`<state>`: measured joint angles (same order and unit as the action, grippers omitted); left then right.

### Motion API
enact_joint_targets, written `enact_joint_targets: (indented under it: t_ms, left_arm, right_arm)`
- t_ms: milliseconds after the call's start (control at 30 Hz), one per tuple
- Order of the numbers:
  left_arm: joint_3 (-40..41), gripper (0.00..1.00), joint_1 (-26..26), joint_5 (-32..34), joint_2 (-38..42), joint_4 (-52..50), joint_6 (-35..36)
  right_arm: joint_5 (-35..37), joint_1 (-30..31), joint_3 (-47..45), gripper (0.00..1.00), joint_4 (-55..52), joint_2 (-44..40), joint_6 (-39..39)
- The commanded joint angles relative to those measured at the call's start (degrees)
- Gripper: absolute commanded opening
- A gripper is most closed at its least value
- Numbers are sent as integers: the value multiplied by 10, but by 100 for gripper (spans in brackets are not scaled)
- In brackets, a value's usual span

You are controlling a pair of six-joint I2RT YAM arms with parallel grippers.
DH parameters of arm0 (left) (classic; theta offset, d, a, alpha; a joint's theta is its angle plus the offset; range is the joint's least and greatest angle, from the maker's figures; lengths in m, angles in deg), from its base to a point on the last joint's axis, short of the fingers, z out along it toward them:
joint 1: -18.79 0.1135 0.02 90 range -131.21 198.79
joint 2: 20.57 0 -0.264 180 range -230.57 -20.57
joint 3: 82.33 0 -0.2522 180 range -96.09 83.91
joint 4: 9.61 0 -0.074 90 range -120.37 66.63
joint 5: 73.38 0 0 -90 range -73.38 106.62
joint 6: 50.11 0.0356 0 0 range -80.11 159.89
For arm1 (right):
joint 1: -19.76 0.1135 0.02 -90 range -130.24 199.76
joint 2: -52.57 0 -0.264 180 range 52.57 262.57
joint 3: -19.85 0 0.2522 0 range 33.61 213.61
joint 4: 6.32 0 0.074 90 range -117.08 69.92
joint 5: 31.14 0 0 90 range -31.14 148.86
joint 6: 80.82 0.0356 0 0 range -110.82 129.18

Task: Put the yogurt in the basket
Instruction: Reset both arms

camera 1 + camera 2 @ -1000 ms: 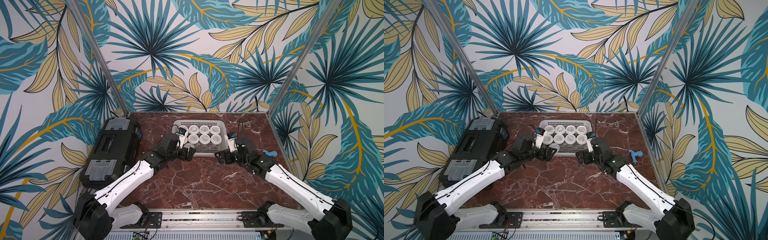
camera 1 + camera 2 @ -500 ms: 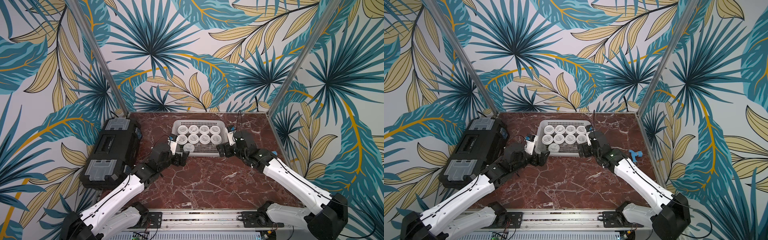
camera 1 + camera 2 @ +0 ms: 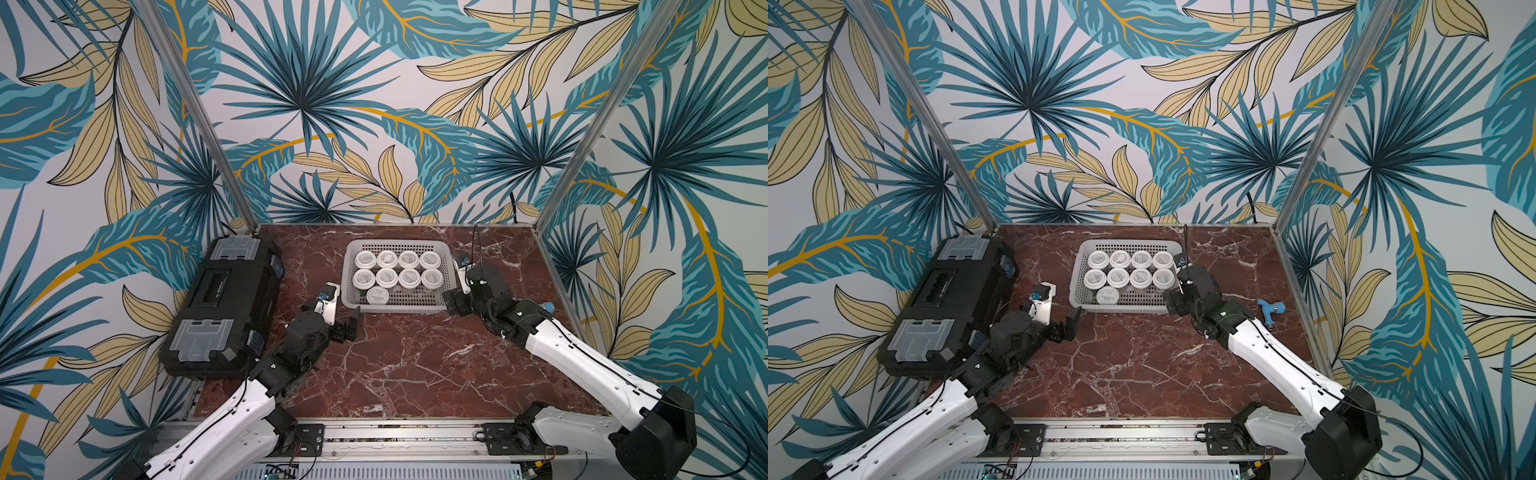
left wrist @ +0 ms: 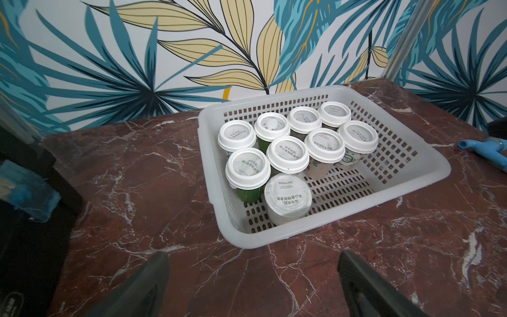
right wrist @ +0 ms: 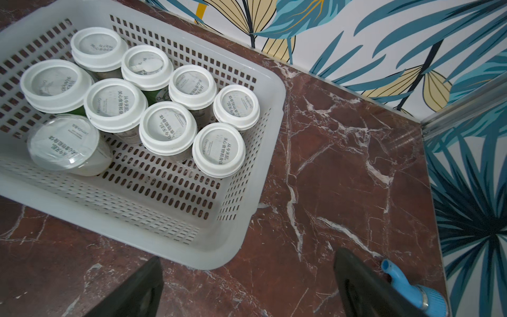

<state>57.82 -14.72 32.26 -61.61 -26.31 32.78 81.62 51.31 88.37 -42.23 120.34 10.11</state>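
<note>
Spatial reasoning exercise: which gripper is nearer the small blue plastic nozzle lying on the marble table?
Right. The right gripper is at the pale perforated plastic basket's right end, the nozzle off to its right; the left gripper is off the basket's left near corner, much farther.

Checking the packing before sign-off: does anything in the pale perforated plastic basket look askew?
Yes. Eight white-lidded round yogurt cups stand upright in two rows in the pale perforated basket, but the ninth cup, alone nearest the robot, sits tilted instead of upright. No spill shows.
</note>
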Motion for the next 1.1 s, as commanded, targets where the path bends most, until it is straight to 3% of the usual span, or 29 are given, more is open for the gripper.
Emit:
enact_joint_targets:
  t_ms: [0, 200, 300, 433, 500, 600, 833, 1067]
  left_arm:
    - [40, 100, 4, 81, 41, 44, 39]
    - [139, 100, 10, 156, 83, 171, 151]
    - [158, 100, 46, 156, 64, 218, 172]
    - [177, 100, 132, 108, -5, 308, 166]
    - [169, 100, 179, 37, -62, 341, 130]
    - [152, 100, 217, -10, -148, 397, 123]
    - [120, 100, 235, -28, -310, 533, 138]
    - [119, 100, 245, -42, -411, 627, 148]
  right_arm:
    - [55, -7, -23, 99, 13, -29, -17]
    - [96, -18, -105, 100, 119, -72, -45]
    - [121, -24, -121, 100, 140, -74, -58]
    - [151, -34, -143, 100, 171, -70, -72]
    - [166, -40, -166, 100, 205, -75, -87]
    - [156, -46, -204, 100, 262, -96, -119]
    - [141, -90, -237, 100, 314, -106, -124]
    - [107, -124, -242, 99, 324, -97, -108]
